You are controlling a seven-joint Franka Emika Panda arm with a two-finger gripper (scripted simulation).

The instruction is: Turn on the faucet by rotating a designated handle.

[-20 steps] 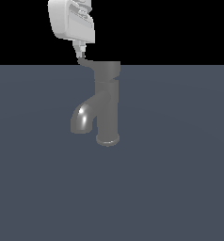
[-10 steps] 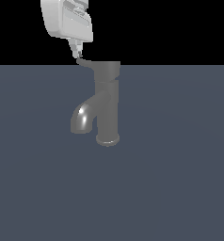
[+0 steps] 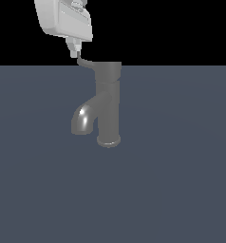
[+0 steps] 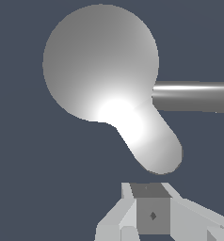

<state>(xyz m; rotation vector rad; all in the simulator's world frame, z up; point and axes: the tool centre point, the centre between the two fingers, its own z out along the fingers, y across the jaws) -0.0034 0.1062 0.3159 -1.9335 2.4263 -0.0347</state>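
The dark grey faucet (image 3: 108, 111) stands upright on the floor, its shiny curved spout (image 3: 83, 118) bending down toward the exterior view's left. The handle (image 3: 108, 71) caps the column, and its thin lever (image 3: 86, 62) sticks out to the exterior view's left. My gripper (image 3: 75, 51) hangs just above the lever's tip, with its fingers together and nothing held. In the wrist view the round cap (image 4: 100, 61) shows from above; the bright lever (image 4: 154, 146) reaches toward my gripper (image 4: 151, 188), and the spout (image 4: 194, 96) runs off sideways.
A flat slate-grey floor (image 3: 181, 180) spreads around the faucet, under a black background. Nothing else stands on it.
My gripper has drifted slightly toward the exterior view's left. The lever has turned slightly, and the faucet body looks unchanged.
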